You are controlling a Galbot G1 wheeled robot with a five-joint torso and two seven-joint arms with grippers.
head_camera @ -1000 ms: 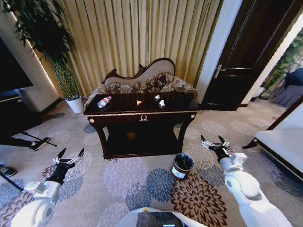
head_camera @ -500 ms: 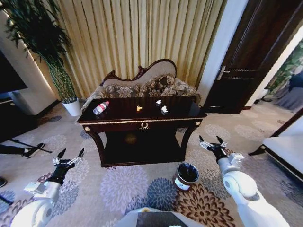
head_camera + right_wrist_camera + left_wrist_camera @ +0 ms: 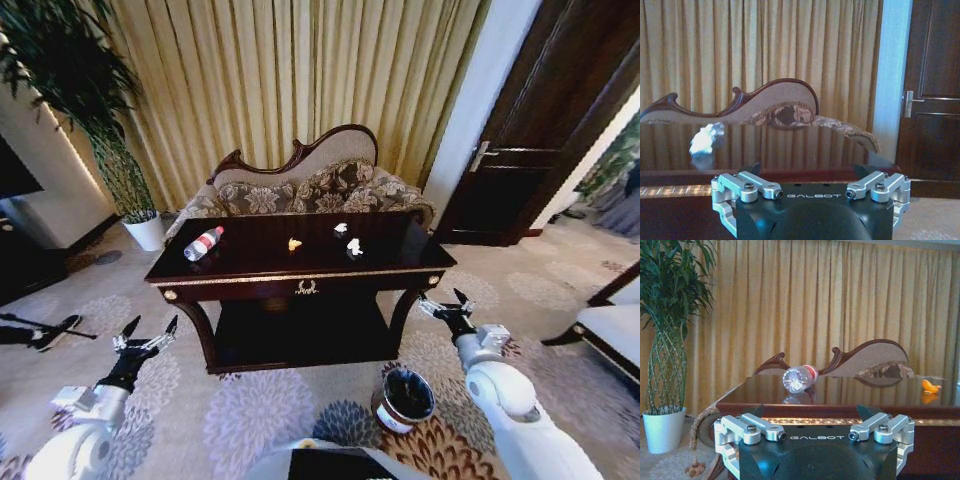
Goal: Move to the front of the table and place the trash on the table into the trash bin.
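The dark glossy table (image 3: 262, 265) with gold trim stands in front of me, ahead of both arms. On its top lie the trash: a clear bottle (image 3: 203, 243) with a red cap at the left, a small orange scrap (image 3: 294, 243) in the middle, and two white crumpled scraps (image 3: 354, 247) to the right. The left wrist view shows the bottle (image 3: 799, 378) and the orange scrap (image 3: 930, 386); the right wrist view shows a white scrap (image 3: 705, 139). The trash bin (image 3: 404, 398) stands on the carpet by the table's right front leg. My left gripper (image 3: 150, 325) and right gripper (image 3: 440, 300) hang open and empty, low on either side.
A floral carved-back sofa (image 3: 310, 185) sits behind the table against gold curtains. A tall plant in a white pot (image 3: 148, 230) stands at the back left. A dark door (image 3: 540, 130) is at the right, and a white seat (image 3: 610, 330) at the right edge.
The whole view has shifted: the camera has come closer to the table, which looks larger, and the bin sits nearer below. Both arms hold the same open pose.
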